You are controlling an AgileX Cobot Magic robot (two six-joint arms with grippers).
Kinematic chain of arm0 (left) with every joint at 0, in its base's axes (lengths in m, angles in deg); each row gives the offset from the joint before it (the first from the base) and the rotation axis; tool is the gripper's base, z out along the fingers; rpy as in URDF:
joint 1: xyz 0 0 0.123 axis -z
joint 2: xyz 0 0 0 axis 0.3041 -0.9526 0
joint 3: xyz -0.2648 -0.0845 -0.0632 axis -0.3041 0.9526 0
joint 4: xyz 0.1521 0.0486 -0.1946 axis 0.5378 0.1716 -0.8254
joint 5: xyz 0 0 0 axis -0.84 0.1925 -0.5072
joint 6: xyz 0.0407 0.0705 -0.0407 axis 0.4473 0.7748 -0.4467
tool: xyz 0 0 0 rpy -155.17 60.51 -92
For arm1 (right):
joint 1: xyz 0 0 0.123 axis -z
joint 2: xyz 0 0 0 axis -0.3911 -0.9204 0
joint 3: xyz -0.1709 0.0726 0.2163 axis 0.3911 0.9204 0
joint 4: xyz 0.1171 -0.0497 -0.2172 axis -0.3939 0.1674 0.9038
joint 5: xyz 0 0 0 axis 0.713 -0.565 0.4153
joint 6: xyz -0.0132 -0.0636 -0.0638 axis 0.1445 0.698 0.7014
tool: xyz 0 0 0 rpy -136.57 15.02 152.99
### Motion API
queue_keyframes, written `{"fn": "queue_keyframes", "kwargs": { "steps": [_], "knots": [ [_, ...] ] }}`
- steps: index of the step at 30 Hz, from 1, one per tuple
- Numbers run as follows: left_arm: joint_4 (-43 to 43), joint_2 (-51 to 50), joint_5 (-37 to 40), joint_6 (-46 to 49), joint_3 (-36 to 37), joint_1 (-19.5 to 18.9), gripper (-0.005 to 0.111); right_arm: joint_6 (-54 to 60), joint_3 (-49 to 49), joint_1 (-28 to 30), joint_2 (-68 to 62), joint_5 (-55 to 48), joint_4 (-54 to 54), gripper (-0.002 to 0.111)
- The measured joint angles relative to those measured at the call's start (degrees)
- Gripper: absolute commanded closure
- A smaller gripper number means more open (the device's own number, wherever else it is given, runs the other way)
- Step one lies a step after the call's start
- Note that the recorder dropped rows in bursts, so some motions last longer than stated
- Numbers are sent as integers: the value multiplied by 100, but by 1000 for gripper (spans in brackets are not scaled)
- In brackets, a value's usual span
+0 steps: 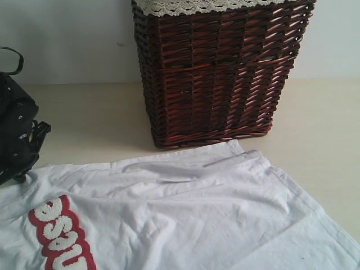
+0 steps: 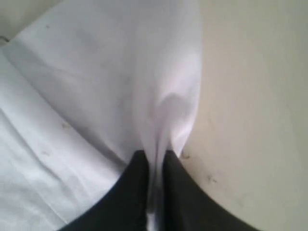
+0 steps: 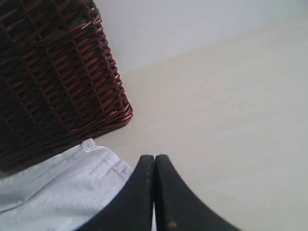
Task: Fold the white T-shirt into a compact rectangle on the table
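The T-shirt (image 1: 185, 208) is plain white, with fuzzy white letters (image 1: 61, 233) outlined in red. The desk (image 1: 84, 118) is pale cream, flecked with a few tiny dark specks. The basket (image 1: 219, 73) is dark reddish-brown woven wicker, topped by off-white openwork lace trim (image 1: 197, 7). The left claw (image 2: 156, 158) and right claw (image 3: 154, 160) are black. The wall (image 1: 67, 39) is pale grey-white.

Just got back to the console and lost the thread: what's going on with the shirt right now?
The left hand is pinched shut on a bunched edge of the white T-shirt. The right hand is shut with nothing in it, held well above the table. The shirt lies mostly spread on the table in front of the basket, not yet folded.
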Motion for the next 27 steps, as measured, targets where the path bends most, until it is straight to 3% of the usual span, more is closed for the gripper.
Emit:
{"fn": "queue_keyframes", "kwargs": {
  "steps": [7, 14, 18, 20, 22, 24, 27],
  "knots": [
    [-259, 297, 758, -295, 0, 0, 107, 0, 0, 0, 0, 0, 0, 108],
    [-2154, 350, 2612, -230, -7, 0, 104, 0, 0, 0, 0, 0, 0, 108],
    [-2674, 350, 2718, -61, -7, 0, 81, 0, 0, 0, 0, 0, 0, 108],
    [-2701, 350, 2718, -36, -7, 0, 59, 0, 0, 0, 0, 0, 0, 108],
    [-2701, 350, 2726, -25, -7, 0, 44, 0, 0, 0, 0, 0, 0, 108],
    [-2701, 350, 2741, -13, 43, 0, 40, 0, 0, 0, 0, 0, 0, 108],
    [-2663, 350, 2740, -13, 168, 0, 49, 0, 0, 0, 0, 0, 0, 108]
  ]
}}
